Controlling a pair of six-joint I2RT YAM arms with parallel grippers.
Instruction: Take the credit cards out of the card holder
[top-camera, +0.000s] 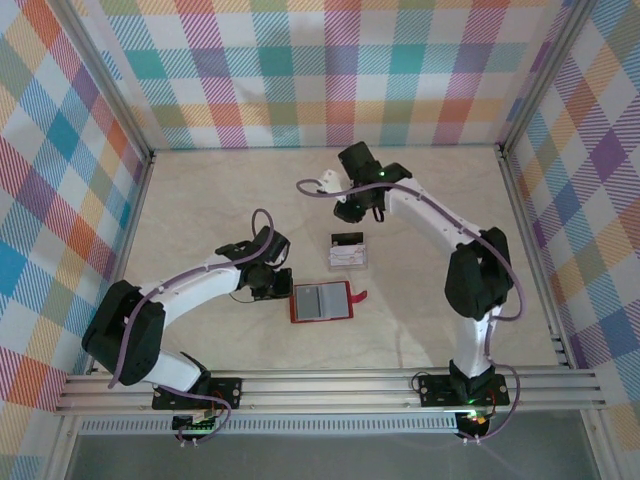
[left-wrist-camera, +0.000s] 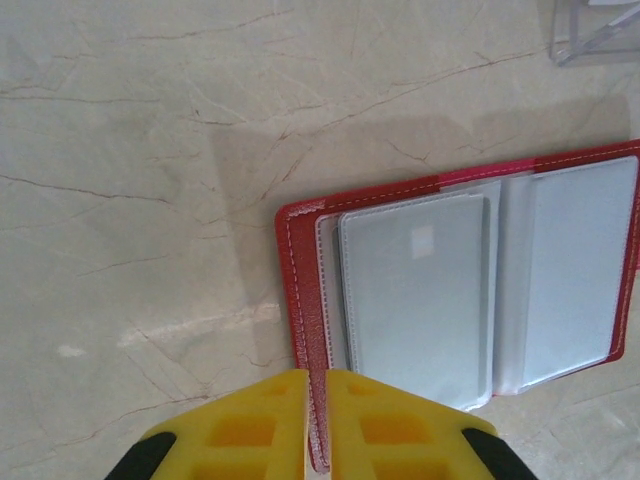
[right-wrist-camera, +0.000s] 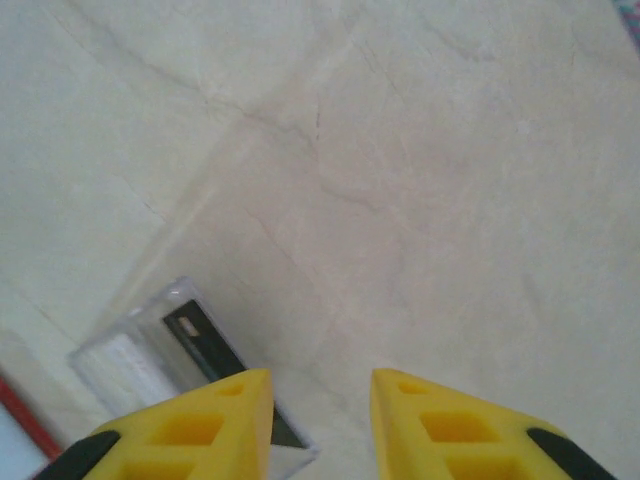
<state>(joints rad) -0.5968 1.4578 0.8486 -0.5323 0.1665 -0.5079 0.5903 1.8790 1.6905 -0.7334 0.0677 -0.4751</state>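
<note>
Left arm: you see it in the top view reaching from its base at the lower left, elbow low, forearm angled toward the centre of the table, with the left gripper at the left edge of the card holder. The holder lies open and flat, inner pockets up, its snap tab pointing right. The left wrist view adds what the overhead cannot resolve: the yellow fingers are drawn almost together, and the red rim of the cover runs into the narrow slit between them, so the left gripper is clamped on that rim. Right arm: it rises from its base at the lower right, bends at a high elbow and stretches back and left, placing the right gripper just behind the credit cards, which lie on the table just beyond the holder, black band on top. In the right wrist view the right gripper stands parted over bare table, gripping nothing, with the cards below left, on a clear plastic piece.
</note>
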